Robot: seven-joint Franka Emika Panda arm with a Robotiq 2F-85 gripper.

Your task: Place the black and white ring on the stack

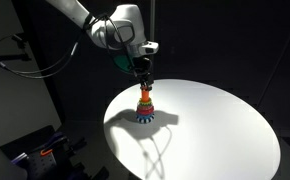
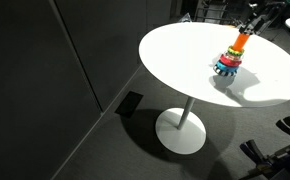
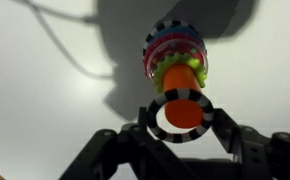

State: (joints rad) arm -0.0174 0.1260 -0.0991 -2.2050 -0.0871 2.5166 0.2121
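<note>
The black and white ring (image 3: 182, 95) is a small flat band with black and white patches taking turns all the way round. In the wrist view it sits crosswise between the two dark fingers (image 3: 143, 122) of the gripper (image 3: 182, 118). They press on its outer edge from opposite sides, so the gripper is clamped on the ring. Through the hole you see the orange end of the peg (image 3: 185, 112), which fills the opening almost fully. Whether the ring is already round the tip or just above it, I cannot tell.

Beyond it lies the stack (image 3: 175, 55), seen at a slant from above: green, pink and bluish rings widening outward, with a dark and light striped edge at the far rim. Its lower rings blur together.

In an exterior view the gripper (image 1: 143, 78) hangs right at the top of the stack (image 1: 145, 108), which stands toward the left side of a round white table (image 1: 225, 130). From here the ring is too small to pick out. The arm (image 1: 95, 25) reaches in from the upper left, and its base is cut off. In an exterior view the stack (image 2: 227, 64) stands around the middle of the table (image 2: 175, 50), and the gripper is mostly cut off by the top corner. The room around has a grey floor and dark wall panels.
</note>
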